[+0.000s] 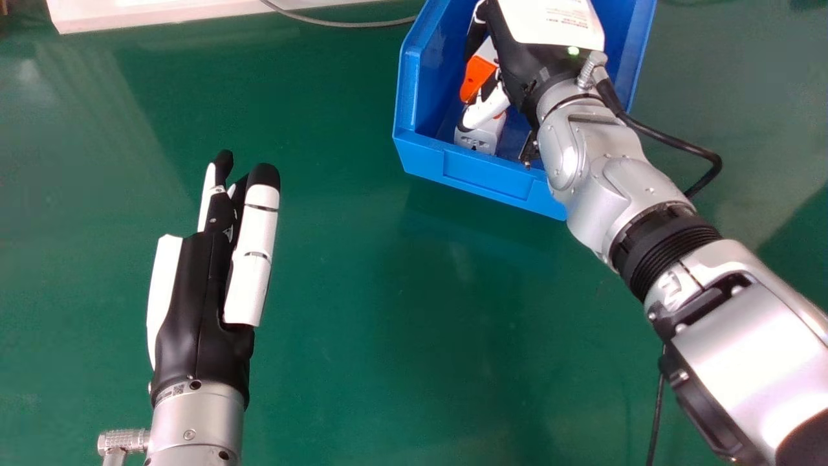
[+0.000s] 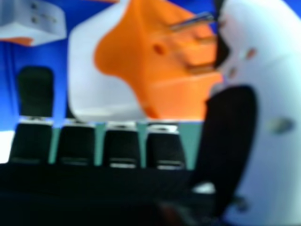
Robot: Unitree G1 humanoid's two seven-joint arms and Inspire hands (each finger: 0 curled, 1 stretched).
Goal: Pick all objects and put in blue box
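Orange-and-white plug (image 1: 477,76) was within the blue box's (image 1: 482,175) walls, pinched between right robot hand's (image 1: 527,65) thumb and fingers. Long axis ran fingers-to-thumb, prongs thumbward. Left robot hand (image 1: 204,291), fingers straight, was above table (image 1: 362,304).

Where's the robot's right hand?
In the head view, the right hand is right of centre near the top, in the blue box, by an orange-and-white thing.
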